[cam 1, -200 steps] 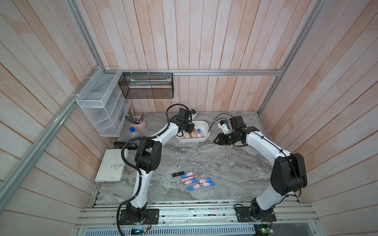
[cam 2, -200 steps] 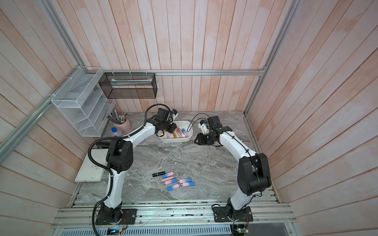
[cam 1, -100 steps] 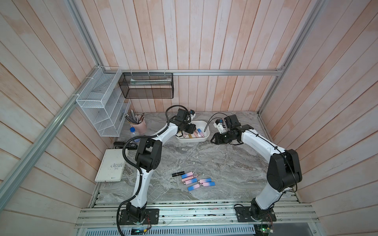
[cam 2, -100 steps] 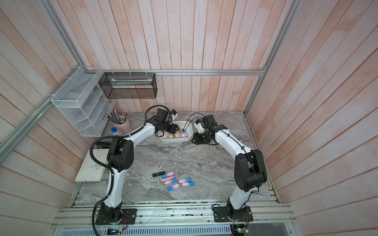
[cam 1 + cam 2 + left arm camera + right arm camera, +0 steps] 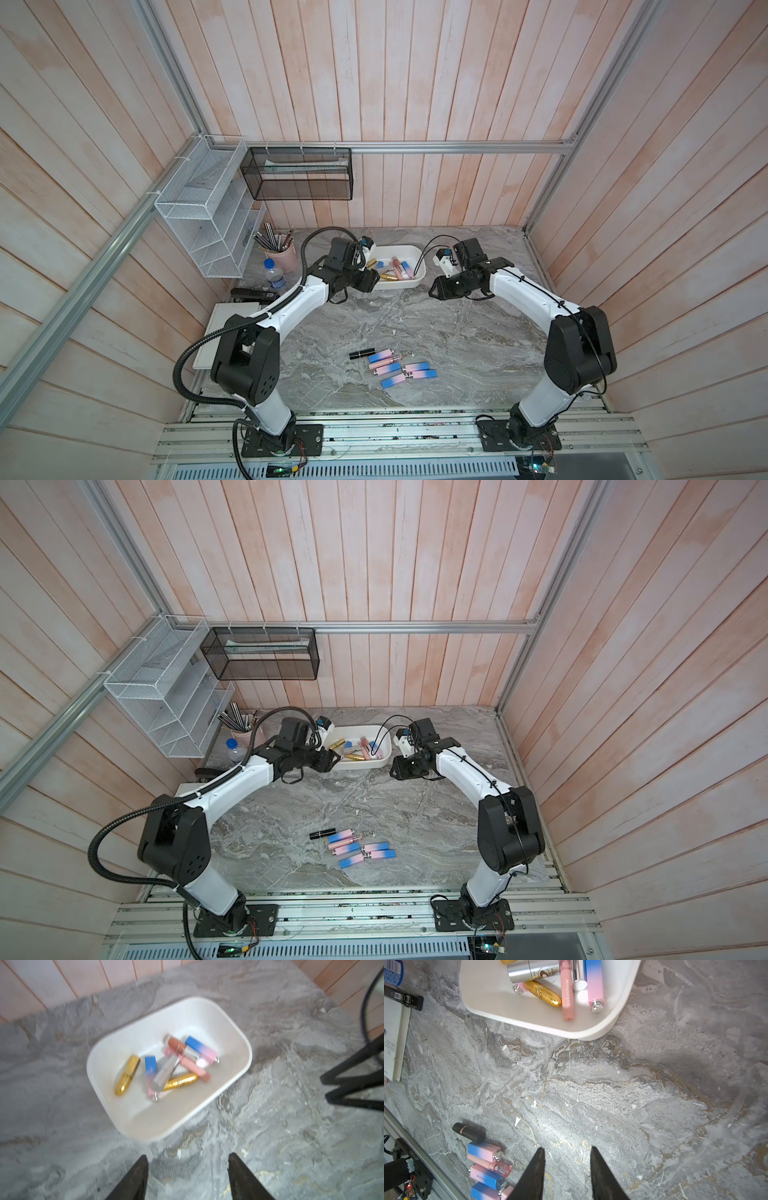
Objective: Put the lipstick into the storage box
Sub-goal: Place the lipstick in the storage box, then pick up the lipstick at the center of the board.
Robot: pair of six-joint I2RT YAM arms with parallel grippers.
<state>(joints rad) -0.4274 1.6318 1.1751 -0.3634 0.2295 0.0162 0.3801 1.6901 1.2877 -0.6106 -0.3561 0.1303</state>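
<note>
Left gripper (image 5: 188, 1155) has let go beside storage box (image 5: 149, 1120), jaws apart, empty | right gripper (image 5: 567, 1147) likewise | loose lipsticks (image 5: 387, 367) wait near worktop's (image 5: 415, 324) front edge

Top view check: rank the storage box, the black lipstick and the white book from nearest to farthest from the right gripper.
Measured from the right gripper, in a top view:
1. storage box: right next to it, at the back.
2. black lipstick: lying toward the front, near the middle.
3. white book: at the far left side, clearly farthest.
</note>
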